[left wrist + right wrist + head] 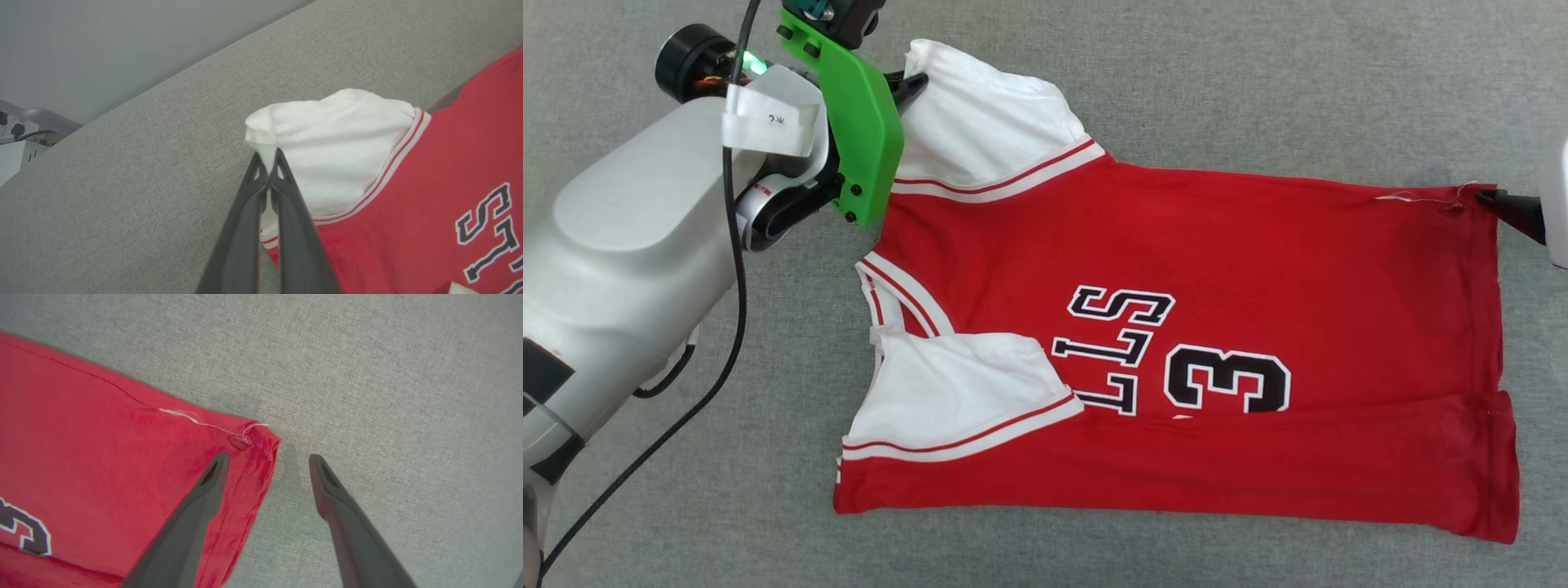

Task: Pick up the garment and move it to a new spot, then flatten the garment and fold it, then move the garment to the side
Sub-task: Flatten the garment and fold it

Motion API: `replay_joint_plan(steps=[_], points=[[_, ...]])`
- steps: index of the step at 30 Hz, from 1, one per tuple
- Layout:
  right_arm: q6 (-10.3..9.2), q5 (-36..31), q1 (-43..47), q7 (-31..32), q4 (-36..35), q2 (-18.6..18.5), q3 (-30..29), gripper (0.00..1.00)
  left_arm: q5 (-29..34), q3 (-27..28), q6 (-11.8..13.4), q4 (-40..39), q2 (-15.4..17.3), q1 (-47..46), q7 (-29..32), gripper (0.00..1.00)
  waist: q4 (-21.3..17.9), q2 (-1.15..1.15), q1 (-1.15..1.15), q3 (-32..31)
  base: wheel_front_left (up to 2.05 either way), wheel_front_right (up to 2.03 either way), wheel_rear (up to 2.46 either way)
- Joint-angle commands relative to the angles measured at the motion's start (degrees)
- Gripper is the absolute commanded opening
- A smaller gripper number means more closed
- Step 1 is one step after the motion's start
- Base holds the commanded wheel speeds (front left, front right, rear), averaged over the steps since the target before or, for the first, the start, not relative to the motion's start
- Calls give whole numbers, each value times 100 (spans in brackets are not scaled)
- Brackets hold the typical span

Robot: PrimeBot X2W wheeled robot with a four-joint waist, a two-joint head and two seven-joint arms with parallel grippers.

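— Step in hand?
— Folding, by the look of it: near long edge of the garment [1258,269] already turned over the lettering [1127,343], far edge next
— Left jaws?
— Clenched on the rim of the far white sleeve [339,134]
— Right jaws?
— Released, spread wide astride the far hem corner [253,445]; one finger [200,498] above red cloth, the other above bare desk [1258,82]; holding nothing
— Next?
— Probably closing the right jaws on that corner, then lifting both ends together and level, carrying the far edge over without skew
— Garment otherwise?
— Spread flat on the desk, collar toward the left jaws, hem toward the right
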Motion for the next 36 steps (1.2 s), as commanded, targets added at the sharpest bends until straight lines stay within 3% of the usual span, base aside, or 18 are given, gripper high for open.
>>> replay_joint_plan(steps=[1, 14, 15, 28, 36], points=[[-4, -48, -102, 27, 161, 66, 18, 100, 39, 5, -16, -25, -28, 126, -82, 0, 81, 37, 0, 99, 0, 0, 0], [-4, -166, 274, -635, 1444, 650, 546, 100, 45, 1, -16, 53, -113, 242, -463, 0, 110, 37, 0, 234, 0, 0, 0], [-4, -170, 271, -755, 1472, 653, 585, 0, 35, 1, -16, 63, -106, 258, -468, 0, 96, 37, 0, 220, 0, 0, 0], [-4, -115, 458, -3035, 1245, 410, 747, 0, 25, -6, -16, 249, -95, 899, -844, 0, -27, 37, 0, -709, 0, 0, 0], [-4, -48, 1360, -3829, 815, 265, 778, 0, 226, -8, 137, -36, 110, 1732, -1123, 0, -35, 37, 0, -1368, 0, 0, 0]])
